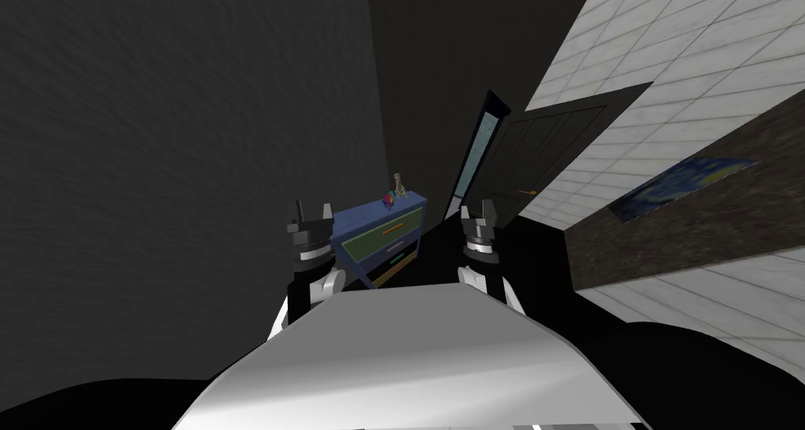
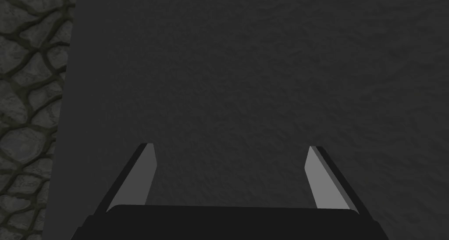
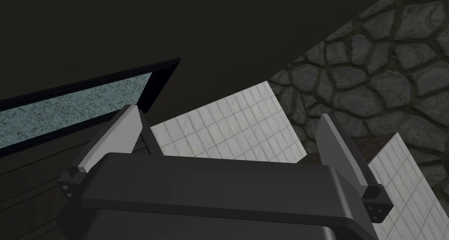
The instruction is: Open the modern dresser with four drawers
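A blue dresser [image 1: 383,237] with a green-fronted top drawer and coloured handles stands ahead of me against the dark wall, seen between my two arms in the head view. Its lowest drawer looks shut. Small ornaments [image 1: 395,191] sit on its top. My left gripper [image 1: 313,210] is raised just left of the dresser, well short of it, fingers open and empty. My right gripper [image 1: 479,208] is raised to the dresser's right, open and empty too. In the left wrist view the left gripper [image 2: 230,150] faces a dark wall; the right gripper [image 3: 232,121] points past a dark-framed panel.
A tall dark-framed panel [image 1: 476,154] leans up just right of the dresser. Beyond it a dark door [image 1: 542,162] stands against a white tiled wall [image 1: 692,48]. A dark grey wall [image 1: 173,150] runs along my left. A blue painting [image 1: 680,183] hangs at the right.
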Available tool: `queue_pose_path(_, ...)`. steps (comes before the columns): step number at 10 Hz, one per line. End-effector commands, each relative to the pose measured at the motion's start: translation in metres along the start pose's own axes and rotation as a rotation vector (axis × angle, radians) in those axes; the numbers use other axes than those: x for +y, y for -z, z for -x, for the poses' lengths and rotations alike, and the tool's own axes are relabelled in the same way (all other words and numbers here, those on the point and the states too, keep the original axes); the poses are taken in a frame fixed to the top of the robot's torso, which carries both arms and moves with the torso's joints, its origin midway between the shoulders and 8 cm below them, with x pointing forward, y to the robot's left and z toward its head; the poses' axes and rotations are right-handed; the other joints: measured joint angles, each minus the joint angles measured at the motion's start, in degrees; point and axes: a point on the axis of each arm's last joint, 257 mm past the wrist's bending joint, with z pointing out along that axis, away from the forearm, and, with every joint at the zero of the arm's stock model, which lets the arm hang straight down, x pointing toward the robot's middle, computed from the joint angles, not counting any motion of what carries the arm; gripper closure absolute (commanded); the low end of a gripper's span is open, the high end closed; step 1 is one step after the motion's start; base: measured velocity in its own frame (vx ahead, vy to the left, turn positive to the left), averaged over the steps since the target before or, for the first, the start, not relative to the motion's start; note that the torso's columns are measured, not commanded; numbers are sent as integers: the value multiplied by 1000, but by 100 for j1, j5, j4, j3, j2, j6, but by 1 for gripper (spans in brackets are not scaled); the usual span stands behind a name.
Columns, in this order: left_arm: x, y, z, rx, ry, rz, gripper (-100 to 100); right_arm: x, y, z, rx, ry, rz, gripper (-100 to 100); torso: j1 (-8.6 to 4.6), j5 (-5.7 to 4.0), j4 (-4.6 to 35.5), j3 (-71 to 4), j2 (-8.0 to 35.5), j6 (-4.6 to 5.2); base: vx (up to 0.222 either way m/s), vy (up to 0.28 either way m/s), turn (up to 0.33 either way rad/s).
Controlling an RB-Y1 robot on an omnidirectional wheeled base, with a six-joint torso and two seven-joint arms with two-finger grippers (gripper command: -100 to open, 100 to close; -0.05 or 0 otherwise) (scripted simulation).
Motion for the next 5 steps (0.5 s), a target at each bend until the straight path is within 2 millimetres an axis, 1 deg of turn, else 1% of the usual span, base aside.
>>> queue_pose_path(1, 0, 0, 0, 0, 0, 0, 0, 0, 0, 0, 0, 0, 0, 0, 0, 0, 235, -467, 232, 0, 0, 0, 0)
queue_pose_path(5, 0, 0, 0, 0, 0, 0, 0, 0, 0, 0, 0, 0, 0, 0, 0, 0, 1846, -3692, 1845, 0, 0, 0, 0)
